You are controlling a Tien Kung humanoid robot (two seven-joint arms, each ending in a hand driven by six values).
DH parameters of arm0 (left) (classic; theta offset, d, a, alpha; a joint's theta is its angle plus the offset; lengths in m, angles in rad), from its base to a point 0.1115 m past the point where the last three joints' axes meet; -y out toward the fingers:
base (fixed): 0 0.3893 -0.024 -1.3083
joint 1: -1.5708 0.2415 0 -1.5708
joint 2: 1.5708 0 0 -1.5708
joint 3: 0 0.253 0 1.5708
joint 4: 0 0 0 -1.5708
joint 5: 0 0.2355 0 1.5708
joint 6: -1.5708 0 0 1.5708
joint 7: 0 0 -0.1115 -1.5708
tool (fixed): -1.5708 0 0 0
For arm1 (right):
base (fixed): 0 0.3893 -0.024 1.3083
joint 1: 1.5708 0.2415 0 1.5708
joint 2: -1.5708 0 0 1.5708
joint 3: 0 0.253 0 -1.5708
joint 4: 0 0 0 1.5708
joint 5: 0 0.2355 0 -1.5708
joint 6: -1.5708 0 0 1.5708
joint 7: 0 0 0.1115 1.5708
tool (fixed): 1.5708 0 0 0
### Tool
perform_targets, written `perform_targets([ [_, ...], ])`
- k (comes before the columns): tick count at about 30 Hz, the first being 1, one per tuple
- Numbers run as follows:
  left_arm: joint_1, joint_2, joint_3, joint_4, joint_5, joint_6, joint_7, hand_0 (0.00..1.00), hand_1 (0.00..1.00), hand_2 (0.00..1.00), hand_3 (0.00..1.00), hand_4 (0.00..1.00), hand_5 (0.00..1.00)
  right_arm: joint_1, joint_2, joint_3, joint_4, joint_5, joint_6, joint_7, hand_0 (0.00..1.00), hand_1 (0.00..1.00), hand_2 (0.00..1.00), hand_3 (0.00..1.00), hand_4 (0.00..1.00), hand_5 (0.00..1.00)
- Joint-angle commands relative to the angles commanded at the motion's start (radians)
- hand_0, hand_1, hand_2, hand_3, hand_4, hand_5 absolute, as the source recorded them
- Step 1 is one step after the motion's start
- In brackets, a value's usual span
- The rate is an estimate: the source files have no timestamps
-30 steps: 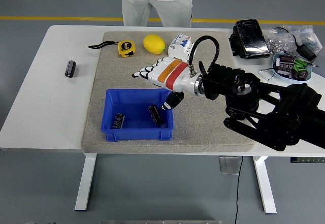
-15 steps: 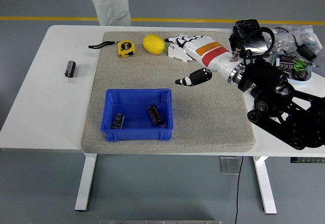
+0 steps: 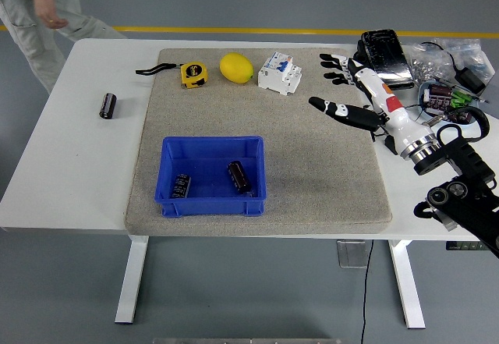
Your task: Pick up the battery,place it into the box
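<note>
Two black cylindrical batteries lie inside blue plastic box; a third battery sits on white counter. Right robot hand open-fingered, empty, above the mat's right edge.

Two batteries in box on mat, third battery far left

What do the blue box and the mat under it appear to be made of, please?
The blue box looks like moulded plastic: uniform saturated colour, smooth slightly glossy walls, a rolled rim. It holds two dark cylindrical batteries. The mat looks like grey-beige felt or a similar fabric: matte, faintly mottled, soft rounded corners, though the weave is too fine to tell.
</note>
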State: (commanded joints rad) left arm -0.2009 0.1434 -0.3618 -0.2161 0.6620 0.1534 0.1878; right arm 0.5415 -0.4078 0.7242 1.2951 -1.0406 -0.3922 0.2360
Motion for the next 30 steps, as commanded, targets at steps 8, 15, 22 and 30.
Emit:
perform_targets([
  [8,0.001,0.0,-0.005,0.002,0.01,-0.002,0.004,0.739,0.732,0.792,0.657,0.654,0.546,-0.152,0.063,0.188,0.021,0.276,-0.048,0.009,0.796,0.777,0.809,0.826,0.998,0.742],
  [15,-0.003,0.0,0.0,0.003,0.003,-0.002,0.003,0.739,0.732,0.792,0.656,0.654,0.546,-0.251,0.147,0.322,0.011,0.182,-0.027,-0.024,0.791,0.779,0.811,0.828,0.998,0.744],
  [22,-0.006,-0.002,-0.01,0.005,0.017,-0.001,0.005,0.739,0.731,0.792,0.657,0.654,0.546,-0.284,0.231,0.403,-0.009,0.113,-0.027,-0.006,0.793,0.783,0.818,0.83,0.998,0.734],
  [30,-0.009,-0.001,-0.009,0.005,0.015,0.002,0.004,0.739,0.731,0.792,0.655,0.654,0.546,-0.276,0.243,0.403,-0.016,0.117,-0.022,0.001,0.791,0.784,0.818,0.828,0.998,0.734],
])
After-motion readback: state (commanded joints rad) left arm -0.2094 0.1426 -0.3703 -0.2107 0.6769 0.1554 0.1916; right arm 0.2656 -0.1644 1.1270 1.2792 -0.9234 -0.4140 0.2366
